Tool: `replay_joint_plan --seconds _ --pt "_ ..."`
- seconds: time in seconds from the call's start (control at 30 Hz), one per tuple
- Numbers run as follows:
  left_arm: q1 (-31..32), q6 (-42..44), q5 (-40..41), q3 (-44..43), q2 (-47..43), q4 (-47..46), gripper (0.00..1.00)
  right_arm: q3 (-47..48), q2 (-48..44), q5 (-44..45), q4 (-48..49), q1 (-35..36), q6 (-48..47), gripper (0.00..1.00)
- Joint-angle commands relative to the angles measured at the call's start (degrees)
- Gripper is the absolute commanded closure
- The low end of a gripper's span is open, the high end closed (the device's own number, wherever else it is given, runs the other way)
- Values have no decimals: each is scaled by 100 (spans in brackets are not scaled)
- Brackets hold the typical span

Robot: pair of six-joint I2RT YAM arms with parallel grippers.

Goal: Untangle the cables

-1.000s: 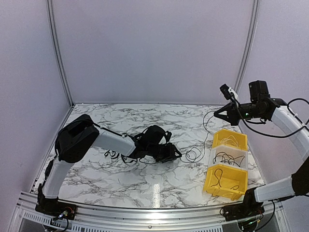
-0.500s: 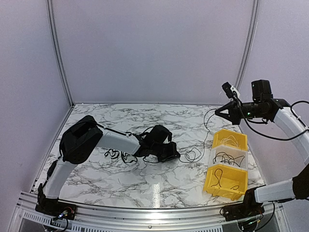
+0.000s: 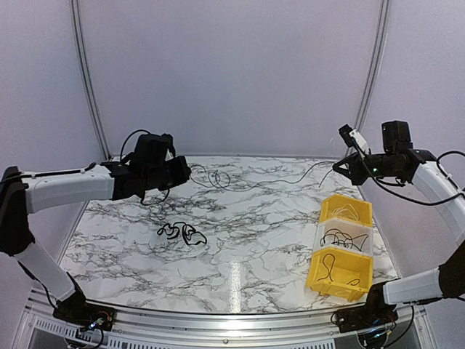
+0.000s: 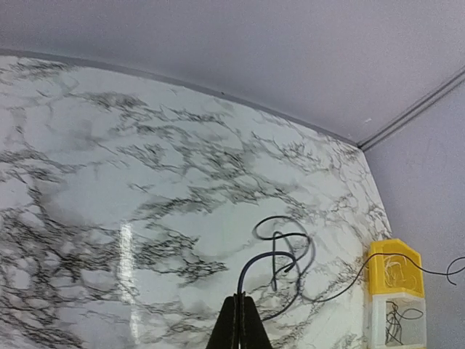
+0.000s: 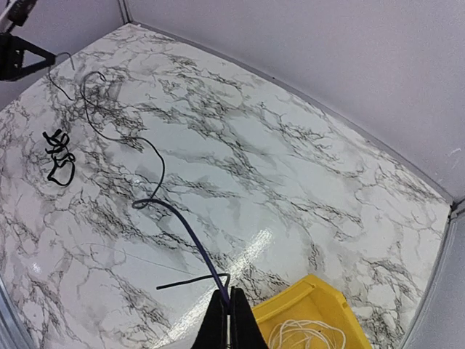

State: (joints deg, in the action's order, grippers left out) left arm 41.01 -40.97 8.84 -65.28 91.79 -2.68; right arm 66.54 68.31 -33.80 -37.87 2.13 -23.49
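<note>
Top external view: left gripper (image 3: 186,173) and right gripper (image 3: 338,166) each clamp a black cable (image 3: 276,182) slung between them. Cable is probably light and limp; take the bundle (image 3: 182,233) at an outer loop.

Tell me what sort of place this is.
Likely a robot test booth, not a home: left arm and right arm holding a black cable over a marble-patterned table, plain wall panels around it, yellow and clear parts bins.

Bins (image 3: 330,289): I can read no label, number or brand on any of the 3.
Left arm (image 3: 65,190): no marking I can make out.
Right arm (image 3: 436,178): likewise nothing legible.
Table (image 3: 254,240): marble veining only, no print I can read.
</note>
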Motion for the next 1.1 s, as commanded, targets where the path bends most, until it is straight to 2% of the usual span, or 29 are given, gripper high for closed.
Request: replay_joint_plan --seconds 0.0,0.17,0.33,0.47,0.73,1.07 --pt "-431 837 1210 506 -1034 1042 100 31 164 531 167 -240 147 100" --pt "-925 1292 1901 744 -2125 1604 100 -42 292 961 269 -450 147 100" --pt "-1407 1521 2083 956 -2838 1893 100 -79 422 1127 342 -529 194 100" --pt "-1639 1612 2118 1029 -3126 2052 100 -105 478 1317 392 -538 245 100" --pt "-2169 2278 2848 746 -3635 2490 100 -63 534 2014 418 -848 191 100" --pt "-2610 2638 3077 670 -4137 2746 100 -61 726 1983 448 -1379 130 100"
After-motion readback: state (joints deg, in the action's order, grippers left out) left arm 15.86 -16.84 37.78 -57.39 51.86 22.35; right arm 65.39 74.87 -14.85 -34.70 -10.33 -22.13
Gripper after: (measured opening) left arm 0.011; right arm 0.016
